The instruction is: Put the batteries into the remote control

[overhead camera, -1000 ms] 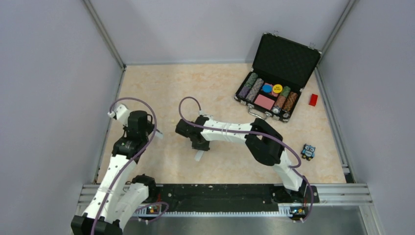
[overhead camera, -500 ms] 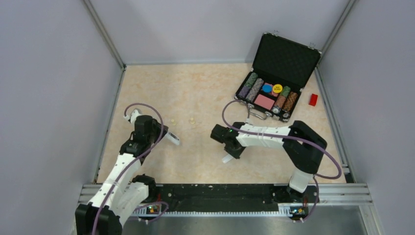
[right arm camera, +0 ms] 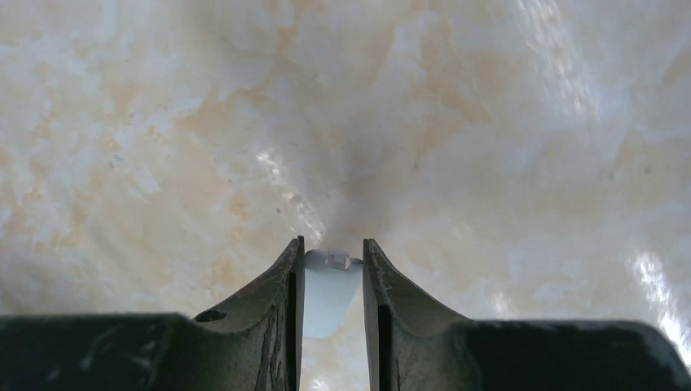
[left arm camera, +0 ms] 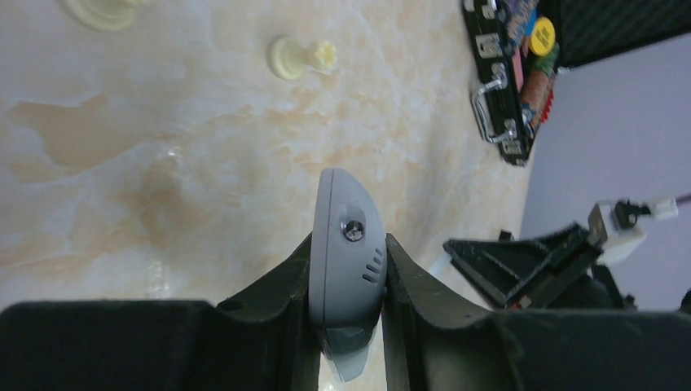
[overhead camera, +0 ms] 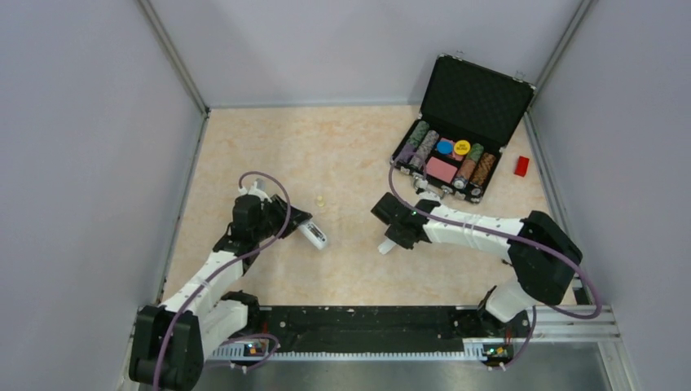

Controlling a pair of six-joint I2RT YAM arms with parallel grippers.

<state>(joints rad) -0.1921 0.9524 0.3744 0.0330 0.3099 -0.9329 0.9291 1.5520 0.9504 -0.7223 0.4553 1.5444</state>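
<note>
From above, the left hand (overhead camera: 298, 223) holds the remote control (overhead camera: 313, 235) at about 7 o'clock on the table (overhead camera: 342, 138). The remote's free end points toward 4 o'clock. The left wrist view adds what the overhead view cannot resolve: the fingers are clamped narrowly on the remote's long edges. Its rounded, smooth, pale plastic end carries a small round metallic dot and three short slanted slots. That view also catches two cream pegs (left arm camera: 300, 57) at 11 o'clock of the remote, where the overhead view shows only one. The right hand (overhead camera: 399, 231) sits at 3 o'clock of the remote, well apart from it. The right wrist view shows it pinching a small white cover piece (right arm camera: 327, 293), thin and flat with a little tab at its tip, just over the glossy, marbled beige surface. An open black case (overhead camera: 477, 94) with foam-lined lid and rows of coloured chips stands at 1 o'clock. A red block (overhead camera: 521, 165) lies at 3 o'clock of the case.
</note>
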